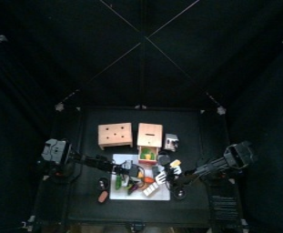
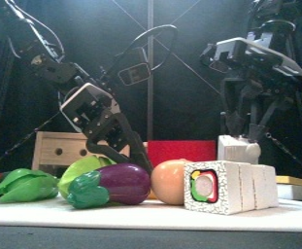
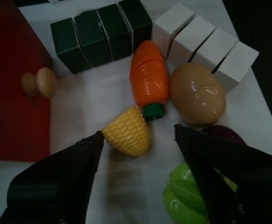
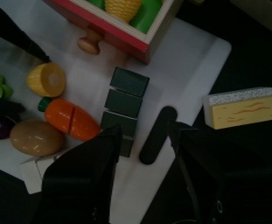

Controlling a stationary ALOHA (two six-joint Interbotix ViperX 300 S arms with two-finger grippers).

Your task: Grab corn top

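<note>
The corn top [image 3: 129,131] is a yellow cone lying on the white mat [image 3: 73,122], next to the carrot [image 3: 149,74] and the egg [image 3: 200,94]. My left gripper [image 3: 138,171] is open, low over the mat, with the corn top just beyond its jaws and in line with the gap. It also shows in the front view [image 2: 115,144] behind the vegetables, where the corn top is hidden. The corn top shows in the right wrist view [image 4: 47,79] too. My right gripper [image 4: 149,179] is open and empty, above the mat's far side [image 2: 251,122].
Dark green blocks [image 3: 103,35] and white blocks [image 3: 202,44] lie past the carrot. A red box [image 3: 10,87] with a wooden knob [image 3: 38,83] stands beside the mat. Eggplant [image 2: 115,183], lettuce [image 2: 23,185] and a sushi roll [image 2: 231,187] line the front. A wooden box [image 1: 116,135] stands behind.
</note>
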